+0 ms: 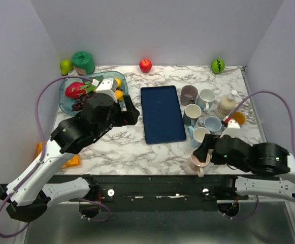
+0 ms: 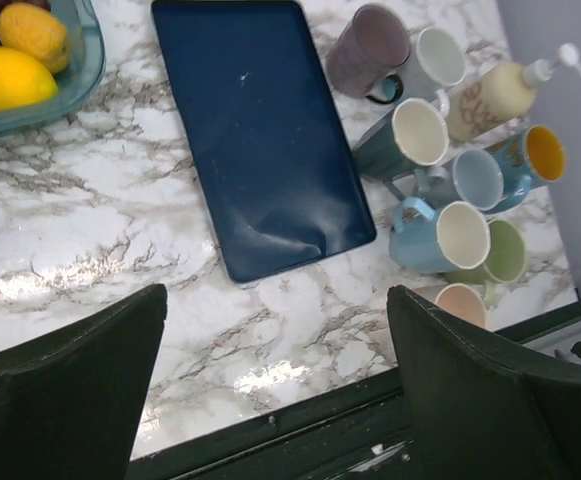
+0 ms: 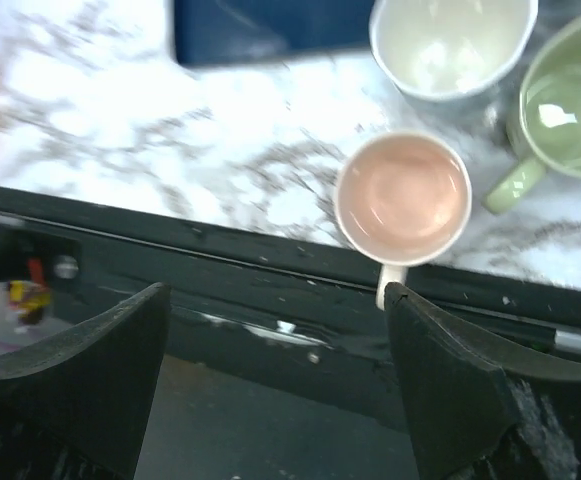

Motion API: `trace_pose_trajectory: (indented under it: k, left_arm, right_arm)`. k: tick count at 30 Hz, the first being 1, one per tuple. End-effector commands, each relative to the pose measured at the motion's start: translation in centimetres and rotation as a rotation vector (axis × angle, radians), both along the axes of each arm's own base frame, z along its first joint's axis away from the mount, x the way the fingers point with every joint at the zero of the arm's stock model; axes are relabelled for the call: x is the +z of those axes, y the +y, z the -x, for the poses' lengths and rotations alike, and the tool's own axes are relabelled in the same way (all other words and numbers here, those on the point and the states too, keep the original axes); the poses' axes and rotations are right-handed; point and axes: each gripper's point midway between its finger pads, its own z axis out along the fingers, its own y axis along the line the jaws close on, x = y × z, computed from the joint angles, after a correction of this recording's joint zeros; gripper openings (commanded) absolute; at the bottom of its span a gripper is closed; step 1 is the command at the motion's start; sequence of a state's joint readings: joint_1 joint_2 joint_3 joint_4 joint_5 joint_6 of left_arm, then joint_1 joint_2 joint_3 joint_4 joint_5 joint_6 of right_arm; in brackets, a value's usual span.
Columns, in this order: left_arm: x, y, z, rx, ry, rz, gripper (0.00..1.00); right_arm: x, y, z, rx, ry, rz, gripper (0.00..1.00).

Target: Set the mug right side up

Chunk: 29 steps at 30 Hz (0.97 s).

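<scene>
A pink mug (image 1: 200, 160) stands mouth up at the table's front edge, handle over the edge. It also shows in the right wrist view (image 3: 403, 195) and the left wrist view (image 2: 460, 303). My right gripper (image 1: 205, 149) is open and empty just above and in front of it; in its own view (image 3: 275, 400) the handle lies by the right fingertip (image 3: 410, 320). A purple-grey mug (image 1: 189, 94) at the back of the group shows its opening in the left wrist view (image 2: 368, 48). My left gripper (image 1: 130, 113) is open and empty, high over the table (image 2: 275, 380).
Several upright mugs cluster at the right, among them a green one (image 3: 570, 95). A soap bottle (image 1: 227, 105) stands behind them. A blue tray (image 1: 162, 114) lies mid-table. A glass fruit bowl (image 1: 66, 104) is back left. An apple (image 1: 145, 65) sits by the back wall.
</scene>
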<state>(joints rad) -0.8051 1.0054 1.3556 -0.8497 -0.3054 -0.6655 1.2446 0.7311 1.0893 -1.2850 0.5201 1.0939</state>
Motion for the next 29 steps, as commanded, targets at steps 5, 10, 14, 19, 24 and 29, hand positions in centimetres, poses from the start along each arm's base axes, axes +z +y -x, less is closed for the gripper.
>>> trace_pose_trajectory:
  k: [5, 10, 14, 19, 24, 29]
  left_arm:
    - [12.0, 2.1, 2.4, -0.094, -0.281, 0.118, 0.99]
    - [14.0, 2.3, 3.0, -0.111, -0.326, 0.148, 0.99]
    - [14.0, 2.1, 3.1, -0.121, -0.325, 0.162, 0.99]
    - [13.6, 1.8, 2.9, -0.127, -0.317, 0.155, 0.99]
    - [13.3, 1.8, 2.6, -0.12, -0.317, 0.137, 0.99]
    - [13.0, 1.6, 2.5, -0.123, -0.31, 0.128, 0.99]
  right_arm:
    - [14.2, -4.9, -1.8, 0.031, -0.364, -0.166, 0.97]
    - [18.4, -5.5, -1.8, 0.079, -0.476, -0.232, 0.99]
    - [19.4, -5.3, -1.6, 0.103, -0.507, -0.278, 0.99]
    - [19.4, -5.4, -1.5, 0.106, -0.512, -0.289, 1.0]
    - [19.5, -5.8, -1.3, 0.106, -0.519, -0.302, 1.0]
    - [19.3, -5.8, -1.3, 0.106, -0.52, -0.298, 1.0]
